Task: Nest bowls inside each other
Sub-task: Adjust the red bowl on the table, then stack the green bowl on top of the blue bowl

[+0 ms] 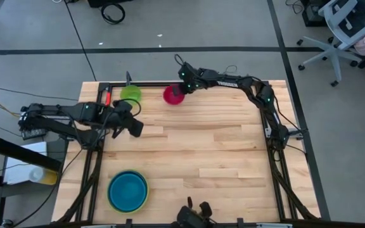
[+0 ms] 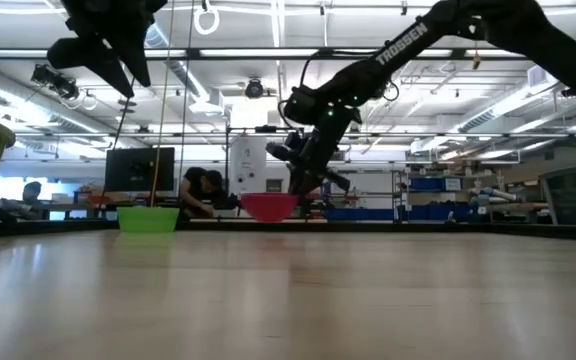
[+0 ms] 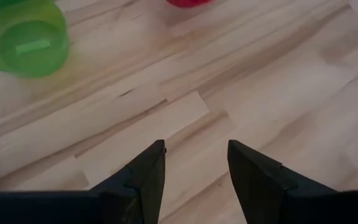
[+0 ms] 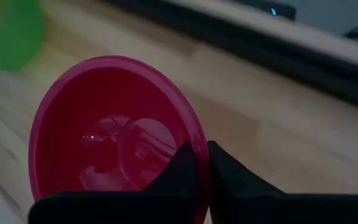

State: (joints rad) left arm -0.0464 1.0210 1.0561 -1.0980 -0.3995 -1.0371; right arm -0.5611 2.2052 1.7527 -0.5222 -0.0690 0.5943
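1. High view: I see a light wood table (image 1: pixel 220 158) on a grey floor with an office chair (image 1: pixel 344 28) off the far right corner. The right gripper (image 1: pixel 181 90) sits at the far edge on the rim of the small pink bowl (image 1: pixel 173 95); the small green bowl (image 1: pixel 130 94) is just beside it. The blue bowl (image 1: pixel 127 189) sits nested in the yellow-green bowl (image 1: pixel 143 201) at the near left edge. The table's middle and right lie bare.
2. Low view: I look level across the boards into a lit workshop, where a person (image 2: pixel 204 192) bends behind the two small bowls.
3. Left wrist view: the left gripper (image 3: pixel 196 160) hangs over bare planks, its fingers spread and holding nothing.
4. Right wrist view: I see the right fingers (image 4: pixel 185 171) pinched together on the pink bowl's rim, near the table's dark far frame (image 4: pixel 272 43).
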